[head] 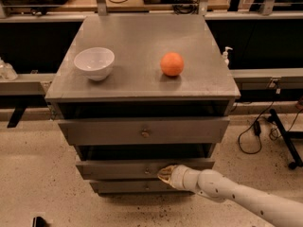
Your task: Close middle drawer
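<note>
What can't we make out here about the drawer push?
Camera view only:
- The gripper sits at the middle drawer front, beside its knob; whether it touches is too dim to tell.
- Inside of the middle drawer: dark, shadowed by the top drawer.
- Right part of the bottom drawer: hidden behind the arm.
- The arm is cut off by the right and bottom edges; the base is unseen.

A white bowl (94, 63) sits at the left of the grey counter (142, 32), with an orange (172, 64) to its right, well apart. A small pump bottle (226, 56) stands just beyond the counter's right edge. Black cables (250, 135) trail across the speckled floor (33, 174) at right. The gripper (165, 174) is low, below the counter's near edge.
</note>
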